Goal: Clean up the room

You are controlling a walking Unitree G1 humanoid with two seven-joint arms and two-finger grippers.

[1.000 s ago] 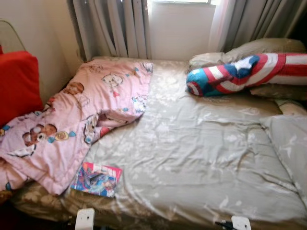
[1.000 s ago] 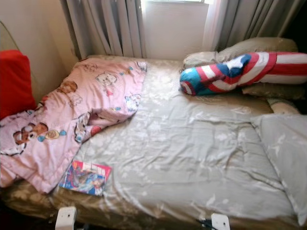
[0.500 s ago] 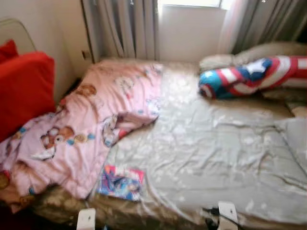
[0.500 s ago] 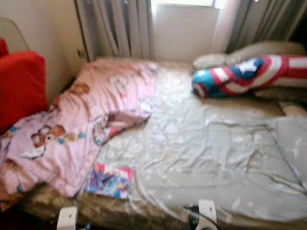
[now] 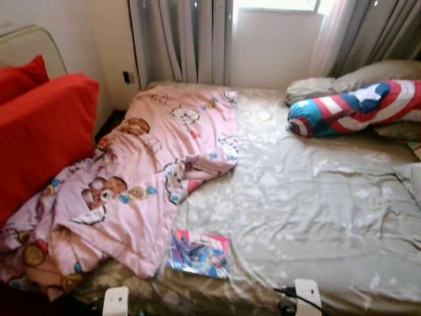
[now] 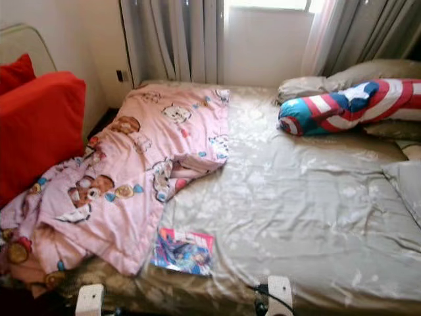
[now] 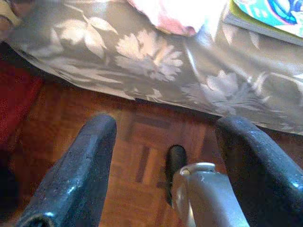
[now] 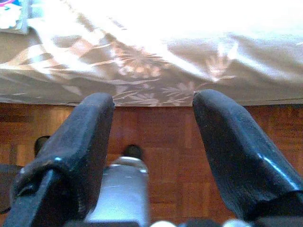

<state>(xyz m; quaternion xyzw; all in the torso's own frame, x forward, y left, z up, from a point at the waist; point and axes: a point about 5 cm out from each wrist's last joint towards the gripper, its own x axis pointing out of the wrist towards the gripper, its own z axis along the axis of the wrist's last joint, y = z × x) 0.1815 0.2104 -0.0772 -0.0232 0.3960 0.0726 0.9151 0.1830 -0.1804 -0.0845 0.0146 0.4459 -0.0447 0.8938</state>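
A bed with a beige leaf-print sheet (image 5: pixel 309 197) lies before me. A crumpled pink cartoon blanket (image 5: pixel 145 178) covers its left side. A colourful book (image 5: pixel 199 253) lies near the bed's front edge, just right of the blanket's corner. A red, white and blue striped bolster (image 5: pixel 355 108) rests at the head, in front of beige pillows (image 5: pixel 368 72). My left gripper (image 7: pixel 163 161) hangs open over the wooden floor by the bed's edge, the book's corner (image 7: pixel 270 14) just beyond it. My right gripper (image 8: pixel 151 142) hangs open above the floor too, facing the sheet's overhang.
A red sofa or cushions (image 5: pixel 39 131) stand close to the bed's left side. Grey curtains (image 5: pixel 184 39) and a bright window back the bed. A grey pillow (image 6: pixel 408 184) lies at the right edge. Wooden parquet floor (image 8: pixel 161 137) runs along the bed's front.
The camera has turned left: the whole scene has shifted right. More of the red sofa shows, and the book sits nearer the middle. Nothing on the bed has moved.
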